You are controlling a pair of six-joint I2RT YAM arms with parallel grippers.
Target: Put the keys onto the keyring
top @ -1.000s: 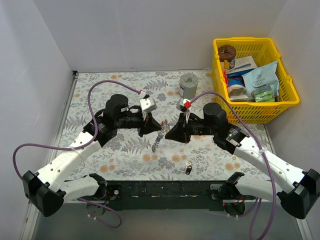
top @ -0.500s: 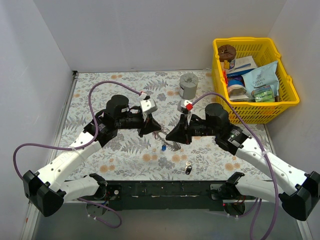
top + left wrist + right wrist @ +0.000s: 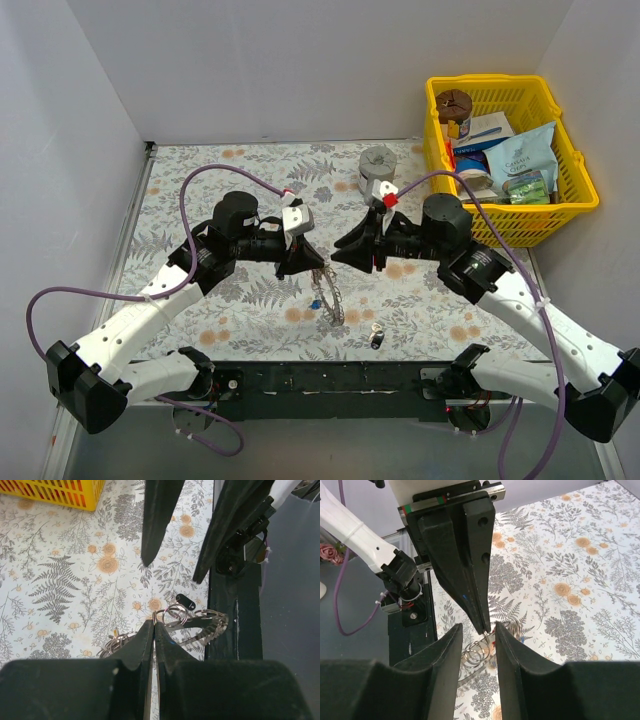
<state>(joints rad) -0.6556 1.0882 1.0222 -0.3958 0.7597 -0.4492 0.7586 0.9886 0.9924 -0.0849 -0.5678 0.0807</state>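
Observation:
The keyring [image 3: 327, 295] hangs as a silver bundle from my left gripper [image 3: 303, 265], which is shut on its rim. In the left wrist view the closed fingertips [image 3: 150, 630] pinch the thin wire, with silver loops [image 3: 212, 630] fanned out to the right. A small blue head shows low in the bundle. My right gripper [image 3: 345, 245] faces it, open. In the right wrist view its fingers [image 3: 512, 645] stand either side of the left fingertips and the coiled rings [image 3: 476, 655], holding nothing.
A small black cylinder [image 3: 377, 338] lies on the floral mat near the front edge. A grey cylindrical cup [image 3: 378, 170] stands behind the grippers. A yellow basket [image 3: 574, 148] full of packets sits at the back right. White walls close in the left and back.
My right gripper has opened, let go of the bundle and risen a little. The keyring now hangs down from the left gripper alone.

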